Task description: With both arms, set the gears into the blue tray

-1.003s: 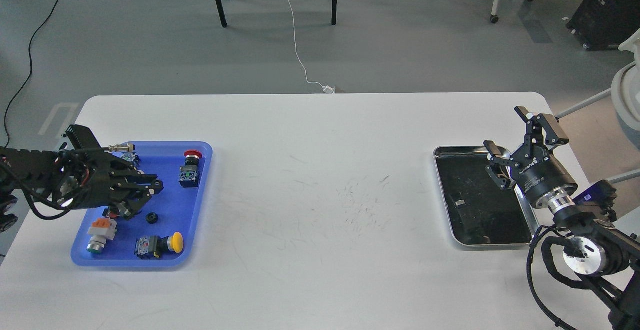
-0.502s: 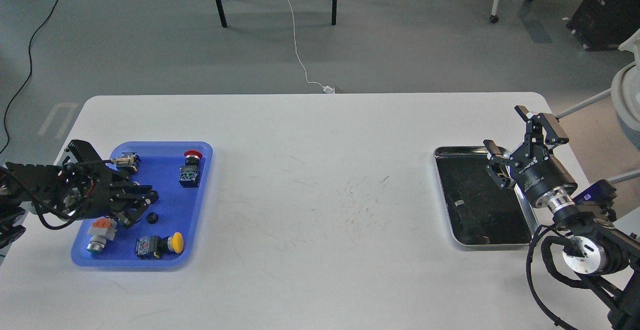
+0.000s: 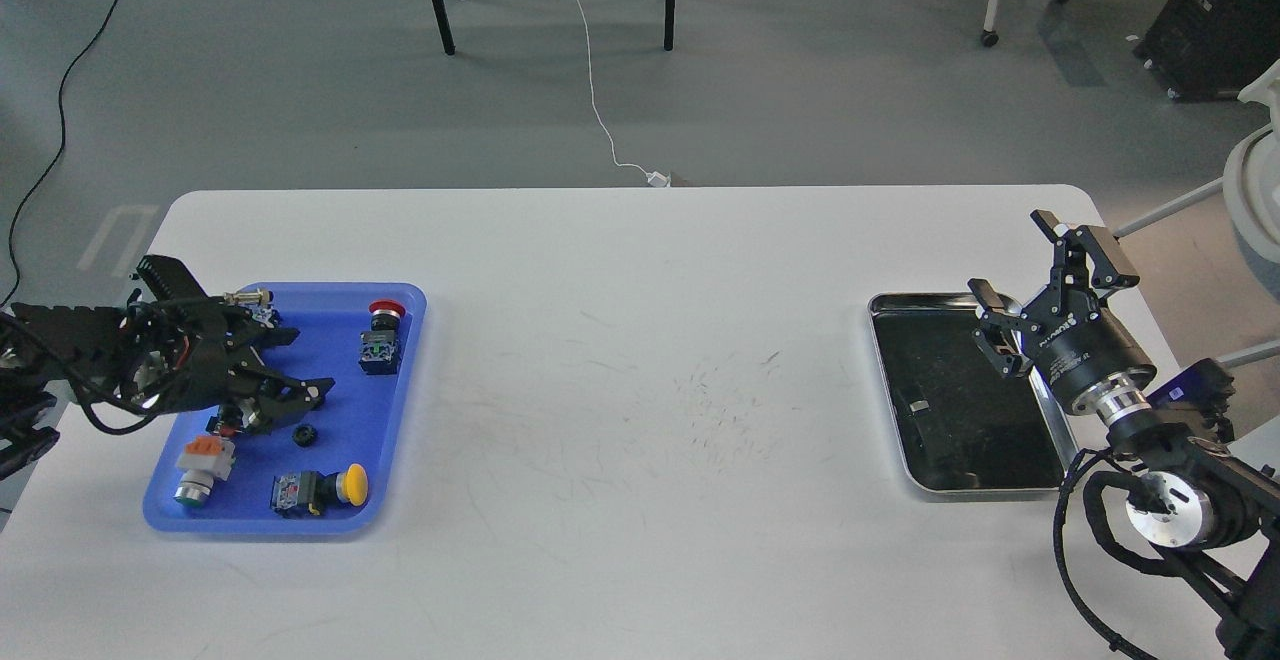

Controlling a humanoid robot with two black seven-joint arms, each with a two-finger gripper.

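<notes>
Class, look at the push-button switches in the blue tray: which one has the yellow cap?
The yellow-capped switch lies on its side at the blue tray's near edge; the red-capped switch sits farther back.

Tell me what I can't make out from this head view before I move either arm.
- Blue tray, left part: covered by the left gripper; anything beneath is hidden.
- Gear: too small to show its teeth.
- Steel tray, far-right corner: hidden behind the right gripper.
- Steel tray's dark inside: small pale piece, too small to identify.
- Both arms: cut off by the frame edges.
</notes>
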